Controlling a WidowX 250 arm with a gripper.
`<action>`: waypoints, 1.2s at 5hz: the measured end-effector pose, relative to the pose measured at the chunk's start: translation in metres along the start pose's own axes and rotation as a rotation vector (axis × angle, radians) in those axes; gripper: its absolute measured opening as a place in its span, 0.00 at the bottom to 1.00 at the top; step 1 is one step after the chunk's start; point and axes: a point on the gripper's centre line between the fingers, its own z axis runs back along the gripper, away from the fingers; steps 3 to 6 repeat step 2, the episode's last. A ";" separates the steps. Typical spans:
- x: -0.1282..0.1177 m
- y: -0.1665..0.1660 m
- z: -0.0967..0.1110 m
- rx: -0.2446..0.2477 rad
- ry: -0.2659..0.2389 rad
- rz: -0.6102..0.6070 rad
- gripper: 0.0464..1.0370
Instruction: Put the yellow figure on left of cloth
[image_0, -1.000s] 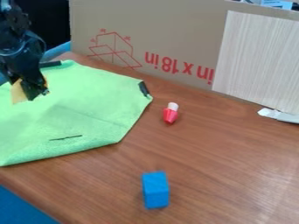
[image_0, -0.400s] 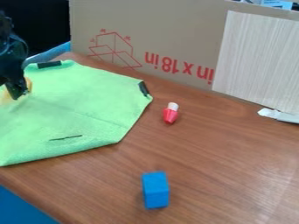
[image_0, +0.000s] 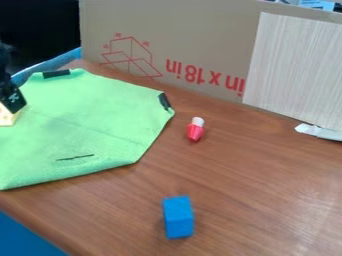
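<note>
Leftward across the view, the gripper (image_0: 13, 104) has carried the yellow figure (image_0: 6, 118), its fingers now opening, above the green cloth (image_0: 93, 120) on the desk (image_0: 247, 190)

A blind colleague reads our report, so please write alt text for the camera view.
At the left edge, a black end effector meets the yellow figure over a green cloth; on the brown table, off the cloth, are a blue block and a red-and-white toy.
</note>
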 end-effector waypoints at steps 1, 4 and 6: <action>0.020 -0.013 0.025 -0.141 -0.094 -0.105 0.96; 0.046 -0.028 0.052 -0.248 -0.105 -0.299 0.96; 0.046 -0.028 0.052 -0.248 -0.105 -0.299 0.96</action>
